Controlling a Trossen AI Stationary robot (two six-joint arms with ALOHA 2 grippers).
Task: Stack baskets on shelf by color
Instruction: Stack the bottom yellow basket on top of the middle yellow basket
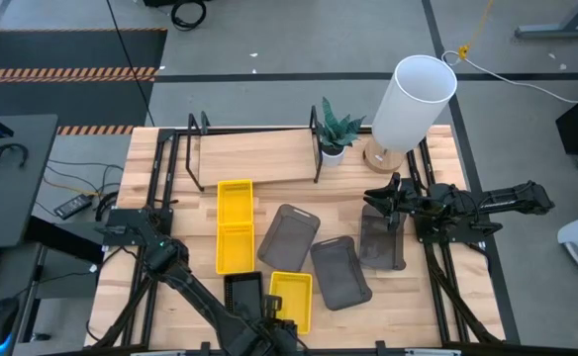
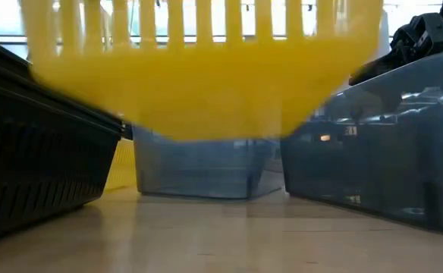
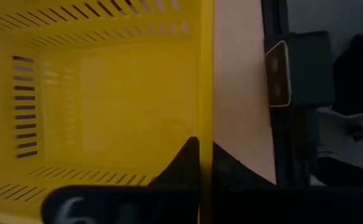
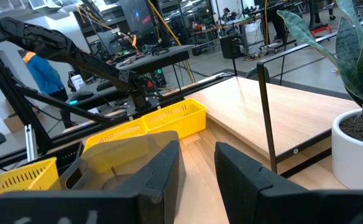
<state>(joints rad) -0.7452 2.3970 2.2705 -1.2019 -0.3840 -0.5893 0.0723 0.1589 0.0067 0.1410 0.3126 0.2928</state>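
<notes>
Starting at the left, we see the left gripper (image 1: 277,318) at the near edge of the table (image 1: 170,297), just right of a black basket (image 1: 242,293). Its two fingers are pinched on the side wall of the near yellow basket (image 1: 291,299), one finger inside and one outside. In the low view this basket hangs a little above the wood, so we think it is lifted. Two more yellow baskets (image 1: 235,225) lie end to end, farther away and a bit to the left, with their long sides running from near to far. Behind them stands the shelf (image 1: 259,156), and its plank runs from left to right. So the held basket must go away from us and a little left, either onto its yellow friends or over them to the shelf. The left arm is the closer one for this job. Moving right, three grey baskets (image 1: 340,272) sit in the middle and to the right. The right gripper (image 1: 386,198) hovers at the far end of the rightmost grey one, with its fingers a little apart and nothing between them.
</notes>
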